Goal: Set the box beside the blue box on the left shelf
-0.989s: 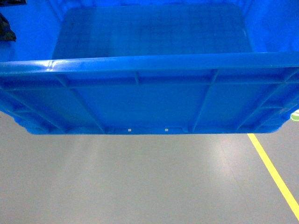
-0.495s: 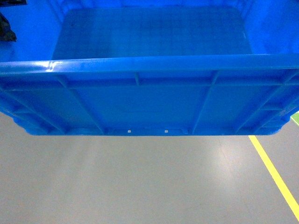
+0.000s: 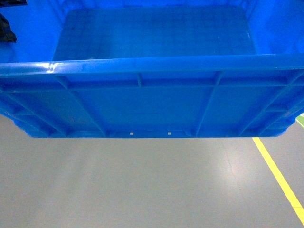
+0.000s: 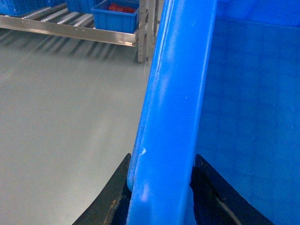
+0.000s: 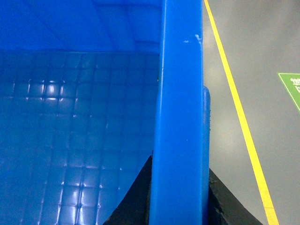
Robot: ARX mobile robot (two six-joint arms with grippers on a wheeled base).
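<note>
- The box (image 3: 152, 102) is held clear of the grey floor (image 3: 142, 185), its near ribbed side and thick rim filling the upper half of the head view; the inside is seen bare, with a faint grid pattern on its floor.
- The floor is crossed by a yellow line (image 3: 278, 178) at the right, and a green marking (image 5: 291, 89) is seen beyond that line in the right wrist view.
- The shelf (image 4: 70, 26) is seen far off at the top of the left wrist view, well apart from the box, with white roller tracks behind a flat metal rail.
- A smaller blue bin (image 4: 115, 16) with red contents is set on the shelf beside its upright post.
- The left gripper (image 4: 161, 197) is clamped on the box's left rim, one dark finger on each side of it.
- The right gripper (image 5: 178, 197) is clamped likewise on the right rim, with a dark finger inside the box and another outside.
</note>
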